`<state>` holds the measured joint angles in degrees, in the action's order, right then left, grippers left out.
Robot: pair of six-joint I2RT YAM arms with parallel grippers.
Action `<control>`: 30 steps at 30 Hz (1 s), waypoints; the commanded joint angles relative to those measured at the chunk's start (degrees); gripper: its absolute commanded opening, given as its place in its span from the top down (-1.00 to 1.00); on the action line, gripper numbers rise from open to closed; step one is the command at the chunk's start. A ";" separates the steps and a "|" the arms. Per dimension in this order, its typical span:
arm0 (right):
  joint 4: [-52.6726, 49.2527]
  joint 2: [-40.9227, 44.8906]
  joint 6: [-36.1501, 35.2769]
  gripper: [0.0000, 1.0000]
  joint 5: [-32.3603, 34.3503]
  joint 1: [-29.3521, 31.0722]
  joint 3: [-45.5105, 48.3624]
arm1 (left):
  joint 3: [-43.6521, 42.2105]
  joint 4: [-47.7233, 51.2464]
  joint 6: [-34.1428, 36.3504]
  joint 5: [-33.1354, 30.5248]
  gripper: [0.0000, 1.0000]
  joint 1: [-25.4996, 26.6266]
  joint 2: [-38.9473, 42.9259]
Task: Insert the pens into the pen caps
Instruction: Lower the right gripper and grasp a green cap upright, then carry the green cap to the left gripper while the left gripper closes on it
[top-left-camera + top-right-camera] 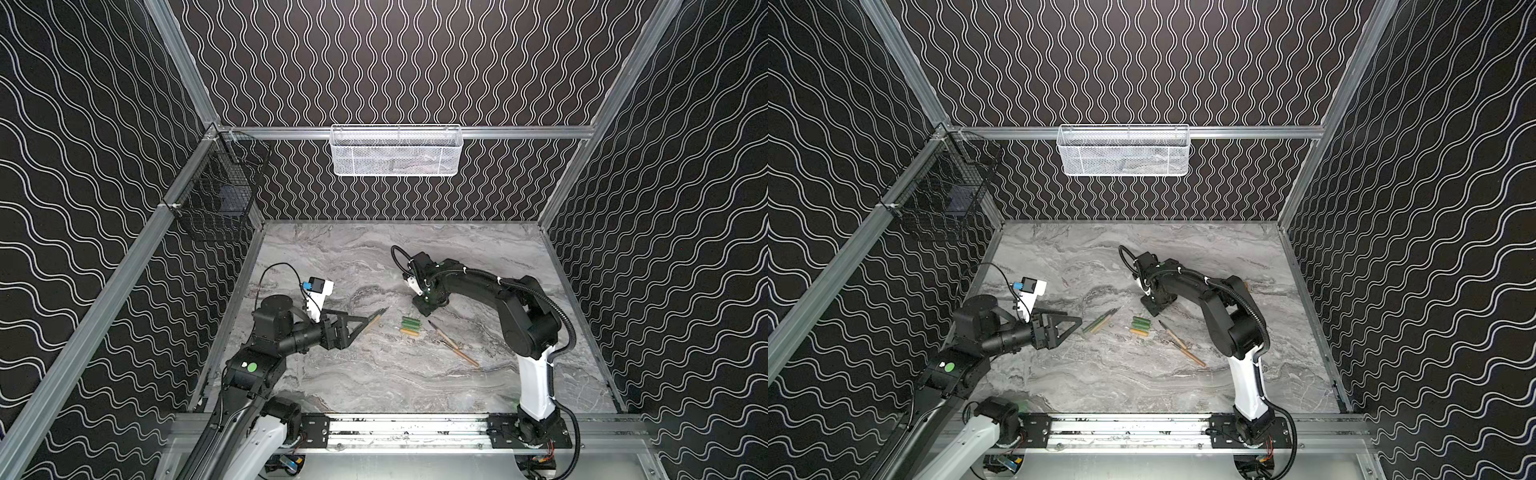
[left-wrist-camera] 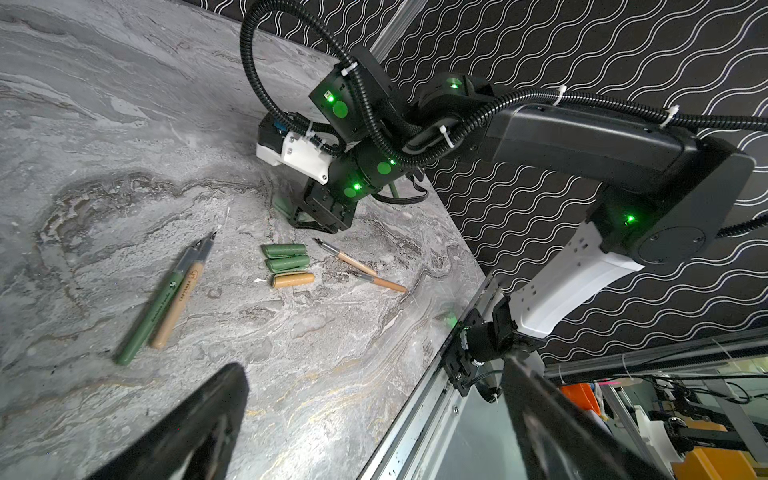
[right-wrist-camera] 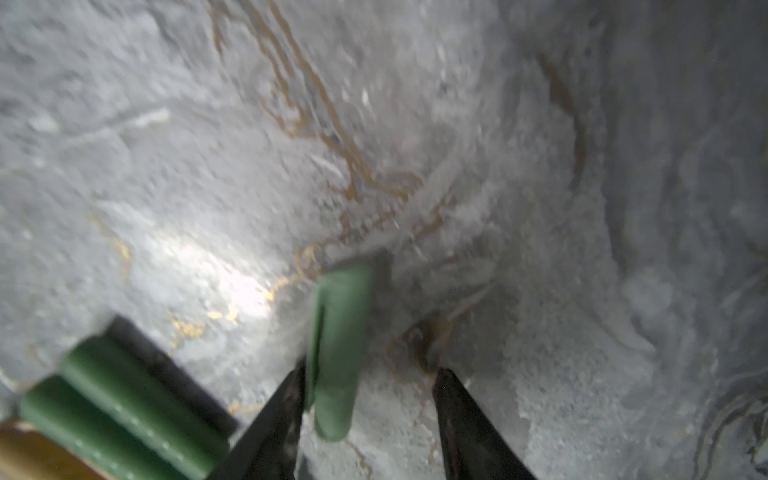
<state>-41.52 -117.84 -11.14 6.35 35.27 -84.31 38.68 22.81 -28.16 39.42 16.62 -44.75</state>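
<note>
Three pen caps [image 2: 289, 263] — two green, one orange — lie side by side midway across the marble table [image 2: 124, 124]. Right gripper [image 3: 372, 372] sits low beside them, jaws parted around a fourth green cap [image 3: 338, 340] touching one finger only. Left gripper [image 2: 372, 365] hangs spread wide near a green pen [image 2: 153, 307] and tan pen [image 2: 178, 303] lying together.

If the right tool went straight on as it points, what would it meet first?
The right tool points down, so likely the marble table; a green cap sits between its parted jaws. Gap unclear.
</note>
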 commanded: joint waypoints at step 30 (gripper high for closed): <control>4.66 8.62 0.93 0.65 -15.55 -0.89 3.36 | -2.72 -7.53 -3.07 2.59 -0.97 0.08 -1.09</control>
<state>-39.48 -111.02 -10.94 -5.93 34.35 -81.71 36.36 19.51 -30.00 40.84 16.62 -45.34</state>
